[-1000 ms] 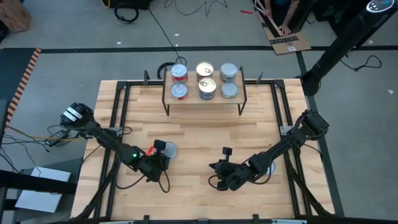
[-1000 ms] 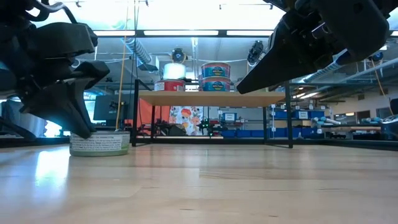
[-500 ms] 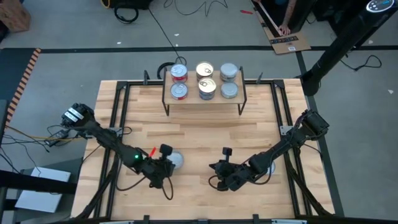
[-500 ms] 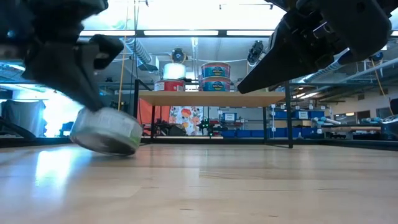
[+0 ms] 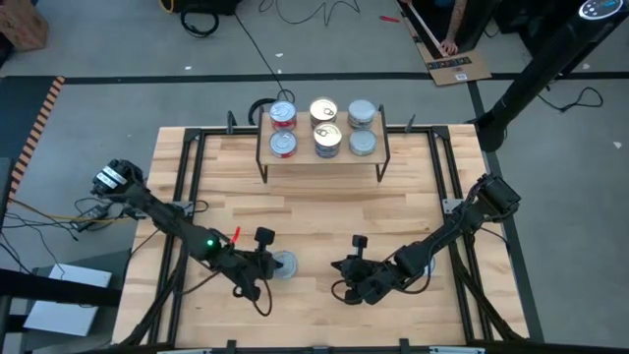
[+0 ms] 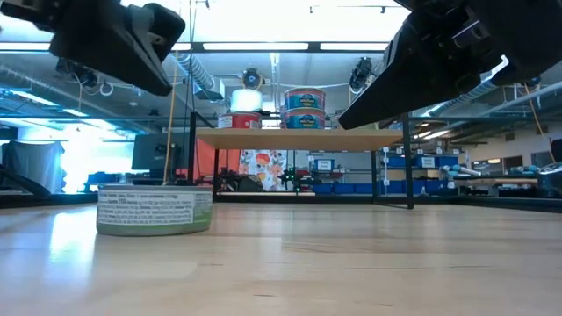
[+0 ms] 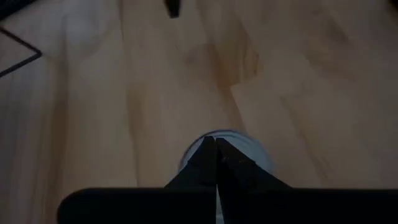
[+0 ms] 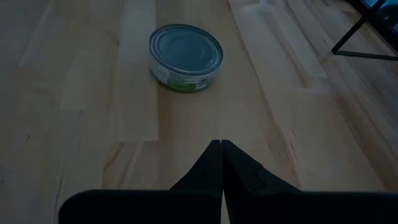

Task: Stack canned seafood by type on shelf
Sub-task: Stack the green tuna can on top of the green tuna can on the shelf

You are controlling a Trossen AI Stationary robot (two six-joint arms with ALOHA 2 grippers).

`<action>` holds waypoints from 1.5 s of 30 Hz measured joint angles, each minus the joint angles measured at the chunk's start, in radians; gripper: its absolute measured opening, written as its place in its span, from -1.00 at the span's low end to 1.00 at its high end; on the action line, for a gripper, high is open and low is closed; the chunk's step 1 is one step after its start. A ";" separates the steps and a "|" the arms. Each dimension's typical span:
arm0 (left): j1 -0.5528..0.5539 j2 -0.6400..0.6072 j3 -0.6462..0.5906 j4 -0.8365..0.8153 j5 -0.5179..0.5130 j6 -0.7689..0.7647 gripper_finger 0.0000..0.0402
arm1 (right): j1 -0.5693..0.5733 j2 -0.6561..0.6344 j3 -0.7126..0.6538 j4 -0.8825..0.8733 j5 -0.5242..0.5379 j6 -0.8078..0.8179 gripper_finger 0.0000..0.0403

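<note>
One tin (image 5: 284, 264) with a silver top and a white-and-green label stands flat on the tabletop; it also shows in the low view (image 6: 154, 211) and the right wrist view (image 8: 185, 56). My left gripper (image 5: 262, 258) is shut and hangs just above the tin (image 7: 231, 149), clear of it in the low view (image 6: 114, 39). My right gripper (image 5: 354, 264) is shut and hovers over bare wood to the tin's right (image 8: 221, 144). The shelf (image 5: 322, 155) stands at the far edge and carries red-sided, gold-topped and silver-blue tins (image 5: 323, 111).
Black frame rails run along the table's edges (image 5: 192, 157). The shelf's thin black legs (image 6: 191, 158) stand on the far part of the table. Bare wood lies between the shelf and both grippers. A person's hand shows on the floor beyond the table (image 5: 450, 44).
My left gripper has moved toward the table's near edge and right, then risen clear of the tin. The tin slid with it the same way, tipped up on one edge half a second ago, and now stands flat again.
</note>
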 joint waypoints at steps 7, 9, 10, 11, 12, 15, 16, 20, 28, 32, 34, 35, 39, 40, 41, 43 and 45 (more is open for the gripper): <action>0.038 -0.044 -0.009 -0.140 -0.043 -0.039 -1.00 | 0.001 0.000 0.000 0.016 -0.022 0.000 -0.95; 0.055 -0.044 -0.045 -0.141 -0.051 -0.061 -1.00 | 0.001 0.000 0.000 0.060 -0.069 -0.009 -0.95; 0.065 -0.044 -0.074 -0.117 -0.047 -0.065 -1.00 | -0.001 0.000 0.000 0.093 -0.100 -0.025 -0.95; 0.070 -0.044 -0.108 -0.076 -0.038 -0.059 -1.00 | -0.006 0.000 0.000 0.132 -0.131 -0.047 -0.95; 0.073 -0.044 -0.146 -0.027 -0.025 -0.055 -1.00 | -0.011 0.006 0.000 0.180 -0.158 -0.072 -0.95; 0.082 -0.059 -0.263 0.150 0.007 -0.058 -1.00 | -0.033 0.038 0.000 0.338 -0.226 -0.157 -0.95; 0.087 -0.059 -0.298 0.222 0.011 -0.058 -1.00 | -0.041 0.053 0.007 0.388 -0.249 -0.174 -0.95; 0.095 -0.058 -0.438 0.514 0.027 -0.059 -1.00 | -0.075 0.124 0.033 0.452 -0.290 -0.199 -0.95; 0.138 -0.057 -0.585 0.823 0.015 -0.061 -1.00 | -0.130 0.306 0.230 0.323 -0.314 -0.208 -0.95; 0.150 -0.054 -0.621 0.842 0.014 -0.063 -1.00 | -0.145 0.388 0.367 0.179 -0.323 -0.227 -0.95; 0.150 -0.054 -0.636 0.854 0.015 -0.083 -1.00 | -0.153 0.428 0.436 0.104 -0.323 -0.229 -0.95; 0.151 -0.055 -0.646 0.854 0.016 -0.089 -1.00 | -0.156 0.441 0.462 0.065 -0.323 -0.229 -0.95; 0.151 -0.055 -0.662 0.881 0.046 -0.114 -1.00 | -0.171 0.491 0.551 -0.027 -0.324 -0.233 -0.95; 0.151 -0.055 -0.662 0.879 0.048 -0.116 -1.00 | -0.175 0.499 0.567 -0.039 -0.323 -0.235 -0.95; 0.151 -0.054 -0.662 0.879 0.048 -0.116 -1.00 | -0.179 0.509 0.581 -0.039 -0.322 -0.236 -0.95; 0.151 -0.054 -0.662 0.898 0.048 -0.115 -1.00 | -0.186 0.511 0.592 -0.055 -0.322 -0.230 -0.95; 0.151 -0.048 -0.661 0.893 0.046 -0.110 -1.00 | -0.195 0.510 0.596 -0.047 -0.318 -0.221 -0.95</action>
